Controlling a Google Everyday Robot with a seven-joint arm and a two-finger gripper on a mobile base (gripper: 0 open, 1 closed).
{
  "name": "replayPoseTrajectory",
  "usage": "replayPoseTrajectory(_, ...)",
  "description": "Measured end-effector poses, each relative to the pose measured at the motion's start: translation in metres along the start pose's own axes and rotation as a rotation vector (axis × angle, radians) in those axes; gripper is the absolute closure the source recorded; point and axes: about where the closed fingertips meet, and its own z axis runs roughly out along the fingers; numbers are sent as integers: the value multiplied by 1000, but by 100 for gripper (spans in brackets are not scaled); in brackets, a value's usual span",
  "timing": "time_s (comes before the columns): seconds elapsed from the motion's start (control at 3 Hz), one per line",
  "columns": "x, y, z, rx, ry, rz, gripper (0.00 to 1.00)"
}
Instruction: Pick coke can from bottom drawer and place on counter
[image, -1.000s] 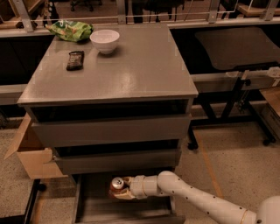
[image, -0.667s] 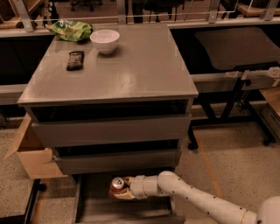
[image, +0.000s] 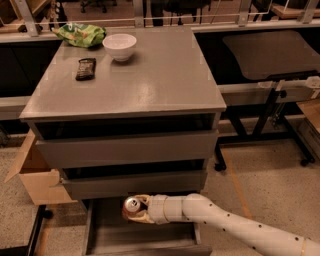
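Observation:
The coke can (image: 131, 206), red with a silver top, stands upright over the open bottom drawer (image: 115, 234) at the frame's bottom. My gripper (image: 138, 209) reaches in from the right on a white arm, and its fingers are shut on the can from the right. Whether the can rests on the drawer floor or hangs just above it I cannot tell. The counter (image: 150, 75) is the grey top of the cabinet above. The two upper grey drawers are shut.
On the counter's far left stand a white bowl (image: 119, 46), a dark snack bar (image: 85, 68) and a green chip bag (image: 80, 35). A cardboard box (image: 32, 177) sits on the floor to the left. A black table (image: 270, 52) stands to the right.

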Motion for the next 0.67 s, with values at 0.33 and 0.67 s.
replayPoseTrajectory(0.33,-47,6,-32,54,15,-107,100)
replayPoseTrajectory(0.67,-96,-3,-66,95,2,-192,100)
